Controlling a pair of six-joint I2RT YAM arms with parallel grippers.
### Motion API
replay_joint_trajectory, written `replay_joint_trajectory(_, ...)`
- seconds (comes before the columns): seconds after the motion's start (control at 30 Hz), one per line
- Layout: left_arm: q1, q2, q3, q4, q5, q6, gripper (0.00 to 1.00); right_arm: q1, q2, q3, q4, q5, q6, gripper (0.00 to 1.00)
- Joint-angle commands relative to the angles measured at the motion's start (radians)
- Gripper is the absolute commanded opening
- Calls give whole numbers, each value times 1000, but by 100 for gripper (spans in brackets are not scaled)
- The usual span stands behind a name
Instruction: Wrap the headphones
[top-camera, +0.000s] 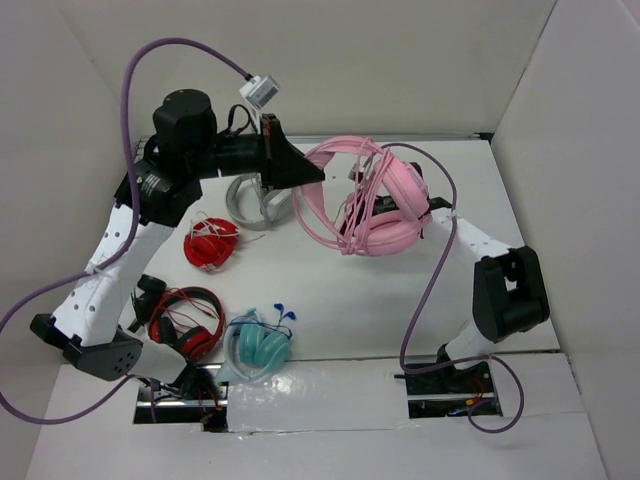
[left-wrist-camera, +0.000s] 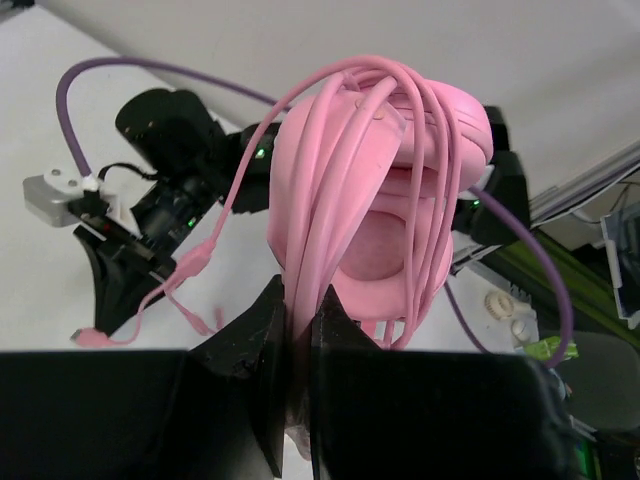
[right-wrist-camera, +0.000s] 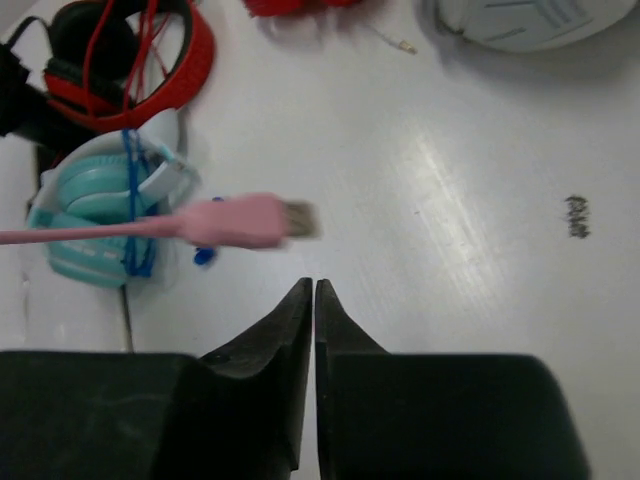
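The pale-pink headphones (top-camera: 385, 210) hang in the air over the back middle of the table, with the thin pink cable wound in several loops around them (left-wrist-camera: 380, 170). My left gripper (top-camera: 312, 175) is shut on the bundle of pink headband and cable loops (left-wrist-camera: 298, 300). My right gripper (right-wrist-camera: 314, 286) is shut with nothing between its jaws. In the top view it is hidden behind the headphones. The cable's loose end with its pink USB plug (right-wrist-camera: 250, 222) dangles just in front of the right fingertips, apart from them.
On the table's left lie red-and-black headphones (top-camera: 185, 322), smaller teal headphones (top-camera: 258, 345), a red earphone bundle (top-camera: 210, 243) and grey-white headphones (top-camera: 250, 202). White walls close in the back and both sides.
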Motion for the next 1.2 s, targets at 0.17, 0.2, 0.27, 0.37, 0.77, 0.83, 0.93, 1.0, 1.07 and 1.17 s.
replay_joint_trajectory(0.17,51,-51,83,211,133,-96,0,34,-46,-65,309,62,156,6)
replay_joint_trajectory(0.2,51,-47,83,215,140,-94,0,37,-49,-61,306,66,156,7)
replay_joint_trajectory(0.27,59,-47,83,216,148,-101,0,46,-71,-59,297,115,159,9)
replay_joint_trajectory(0.37,62,-57,86,225,145,-99,0,49,-120,-105,362,276,231,10)
replay_joint_trajectory(0.77,77,-93,120,183,73,-77,0,32,-546,-560,717,755,488,66)
replay_joint_trajectory(0.83,79,-93,123,174,73,-73,0,34,-617,-577,708,792,471,81)
replay_joint_trajectory(0.93,80,-102,107,170,68,-68,0,32,-782,-655,647,853,452,100)
replay_joint_trajectory(1.0,83,-111,97,177,67,-73,0,32,-903,-686,636,795,428,100)
replay_joint_trajectory(1.07,85,-111,94,179,76,-74,0,43,-963,-692,628,688,408,100)
replay_joint_trajectory(1.17,88,-110,103,179,87,-78,0,69,-1014,-668,567,603,348,100)
